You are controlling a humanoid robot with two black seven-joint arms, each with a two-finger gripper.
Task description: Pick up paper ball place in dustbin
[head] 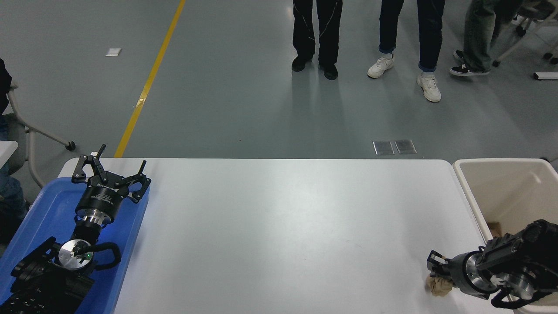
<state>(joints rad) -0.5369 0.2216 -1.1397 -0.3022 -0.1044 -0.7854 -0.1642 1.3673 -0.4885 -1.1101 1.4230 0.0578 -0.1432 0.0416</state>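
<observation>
The tan-brown paper ball is at the table's near right corner, at the tip of my right gripper. The gripper comes in from the lower right, points left and is closed on the ball, low over the table. One finger shows above the ball; the other is hidden. The beige dustbin stands just off the table's right end, behind and to the right of the gripper. My left gripper is parked open over the blue tray at the lower left.
The blue tray lies at the table's left end under the left arm. A small brown piece lies inside the dustbin. Several people's legs stand on the floor beyond the table's far edge. A chair is at far left.
</observation>
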